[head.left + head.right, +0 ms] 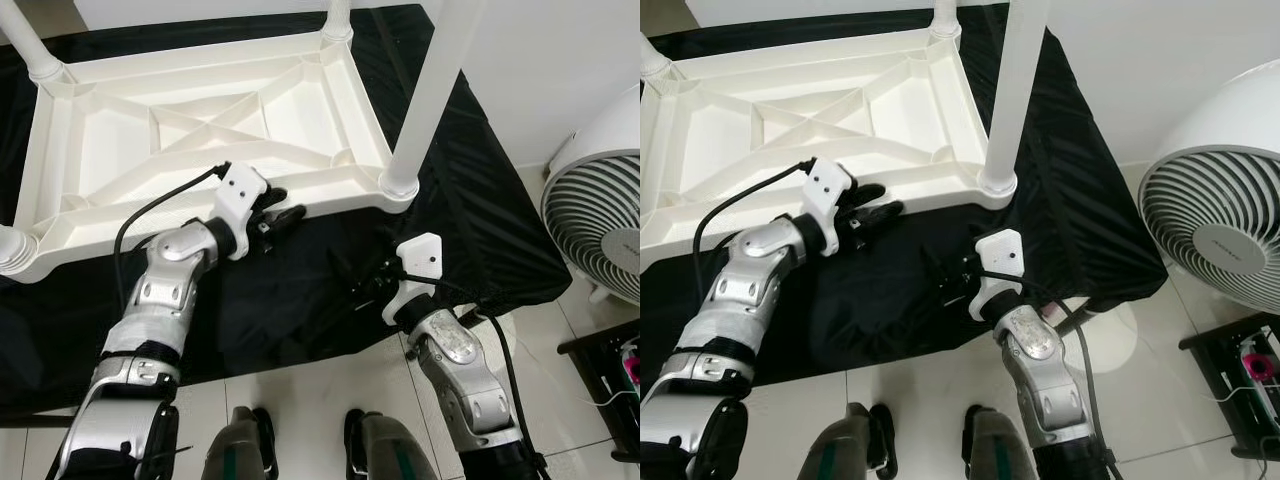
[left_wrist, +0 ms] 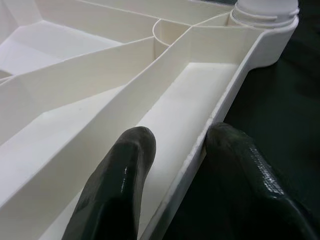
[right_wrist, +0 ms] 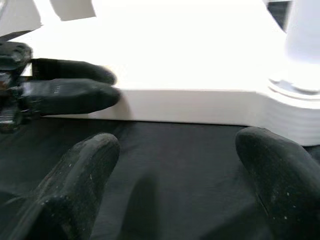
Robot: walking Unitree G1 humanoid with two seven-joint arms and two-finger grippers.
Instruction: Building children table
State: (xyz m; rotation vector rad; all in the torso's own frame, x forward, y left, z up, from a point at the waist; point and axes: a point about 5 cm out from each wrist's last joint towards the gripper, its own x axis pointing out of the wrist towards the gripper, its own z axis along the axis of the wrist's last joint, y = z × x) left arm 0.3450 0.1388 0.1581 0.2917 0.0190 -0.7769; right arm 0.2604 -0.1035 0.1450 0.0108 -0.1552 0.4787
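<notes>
the left gripper (image 1: 283, 205) sits at the near rim of the upturned white table top (image 1: 120, 130), its two black fingers (image 2: 117, 185) straddling that rim: one finger inside the ribbed underside, the other outside against the black cloth (image 1: 480, 220), so the rim wall stands between them. in the left wrist view the rim runs away from the fingers to a round corner socket (image 2: 265, 15) with a leg screwed into it.

the right gripper (image 1: 352, 282) hovers low over the black cloth, just in front of the table's near edge and apart from it, with its fingers spread wide and nothing between them. through its wrist view the left gripper's fingers show on the rim ahead, and the base of a leg shows off to the side.

the table top lies upside down on the black cloth, which covers a raised table in front of the robot. its underside shows crossed ribs. white legs stand up from its corners: the near right leg (image 1: 430, 90) rises tall out of its socket just beyond the right gripper, and others (image 1: 338, 15) show at the far and left corners.

to the robot's right a white fan (image 1: 600, 210) stands on the tiled floor, beside the cloth's edge. the robot's feet (image 1: 250, 445) show at the bottom.
</notes>
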